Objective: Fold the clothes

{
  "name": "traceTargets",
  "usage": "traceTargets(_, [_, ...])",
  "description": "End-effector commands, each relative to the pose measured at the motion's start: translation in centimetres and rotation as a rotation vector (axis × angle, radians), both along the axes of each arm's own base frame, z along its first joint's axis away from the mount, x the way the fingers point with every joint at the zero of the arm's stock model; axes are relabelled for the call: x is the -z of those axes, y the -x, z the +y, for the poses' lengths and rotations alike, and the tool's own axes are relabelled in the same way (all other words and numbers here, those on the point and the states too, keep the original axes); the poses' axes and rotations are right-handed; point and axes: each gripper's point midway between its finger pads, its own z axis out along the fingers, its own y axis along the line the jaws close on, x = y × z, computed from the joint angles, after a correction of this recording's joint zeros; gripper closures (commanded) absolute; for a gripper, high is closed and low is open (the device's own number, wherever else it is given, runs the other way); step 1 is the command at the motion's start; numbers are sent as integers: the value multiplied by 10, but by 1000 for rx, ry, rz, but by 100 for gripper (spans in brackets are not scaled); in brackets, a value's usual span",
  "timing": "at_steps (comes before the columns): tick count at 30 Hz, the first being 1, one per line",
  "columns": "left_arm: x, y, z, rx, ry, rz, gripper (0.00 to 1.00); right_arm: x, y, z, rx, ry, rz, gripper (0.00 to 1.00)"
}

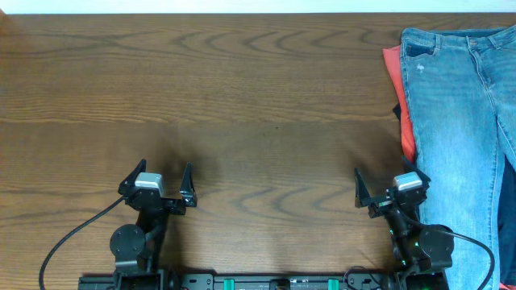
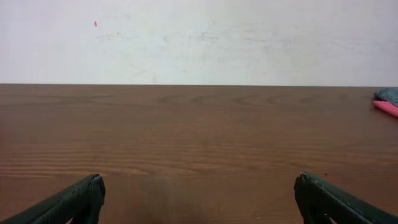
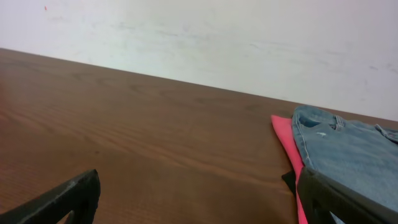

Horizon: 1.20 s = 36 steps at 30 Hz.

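Light-blue denim jeans (image 1: 455, 121) lie lengthwise on top of a pile at the table's right edge, waistband toward the far side. A coral-red T-shirt (image 1: 407, 129) sticks out from under their left side, and a dark navy garment (image 1: 508, 189) shows at the right edge. The right wrist view shows the jeans (image 3: 354, 155) and the red shirt (image 3: 287, 140). My left gripper (image 1: 164, 188) is open and empty near the front left. My right gripper (image 1: 391, 193) is open and empty, just left of the pile's near end.
The brown wooden table (image 1: 242, 105) stretches from the left to the pile. A white wall (image 2: 199, 37) stands behind the far edge. Black cables trail from both grippers at the front edge.
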Motion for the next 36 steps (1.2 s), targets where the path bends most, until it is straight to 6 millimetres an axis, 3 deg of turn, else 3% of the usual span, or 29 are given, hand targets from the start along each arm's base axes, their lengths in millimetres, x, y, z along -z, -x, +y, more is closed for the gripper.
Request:
traceTargets(1, [15,1,0,1,4,46,2,1,-1,-3,11,-12,6,1])
traceTargets(13, [13,1,0,1,4,40,2,1,-1,-3,11,-12,7,1])
traceTargets(18, [6,1,-8,51,8,12,2,0,3,10,-61,-81,21,1])
traceTargets(22, [-12,4,-16,95,72,-16,2,-5,4,10,-55,-225,59,1])
traceTargets(26, [-34,7,-17,93,97,-10,2,-14,9,10,-49,-252,106,1])
traceTargets(32, [-60,6,-17,86,113,161,2,-19,19,9,-22,-240,309,1])
traceTargets(36, [-82,-5,-17,84,128,303,2,-27,14,9,-2,-229,461,1])
